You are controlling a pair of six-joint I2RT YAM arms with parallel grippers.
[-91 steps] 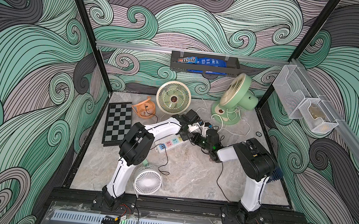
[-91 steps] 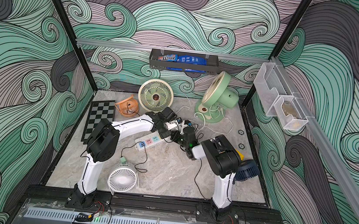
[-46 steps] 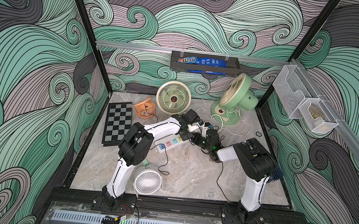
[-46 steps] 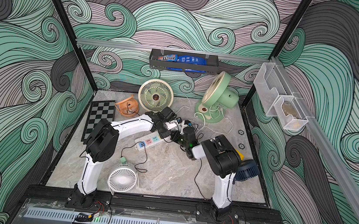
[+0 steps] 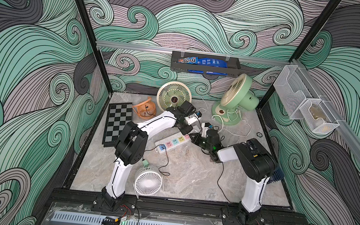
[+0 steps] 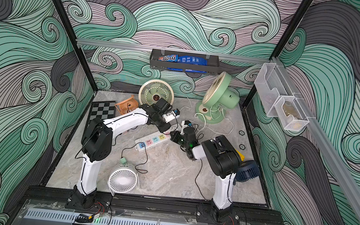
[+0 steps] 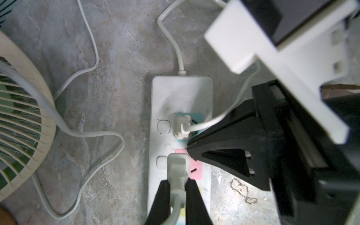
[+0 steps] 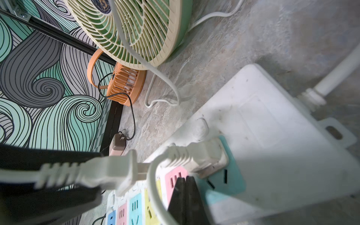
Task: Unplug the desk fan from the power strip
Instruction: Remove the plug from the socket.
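Gripping: left claw (image 7: 177,183) clamps plug (image 7: 177,163) | right claw (image 8: 184,187) closed, tips on power strip (image 7: 175,93)

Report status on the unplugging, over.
Left fingers shut on plug, prongs bared. Right fingers shut, tips on power strip. Second plug seated in next socket.

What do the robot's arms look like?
The left arm and right arm are white tubes with chunky black joints and thin black cables. A small green light glows by the right wrist. The left tool and right tool are black and pointed.
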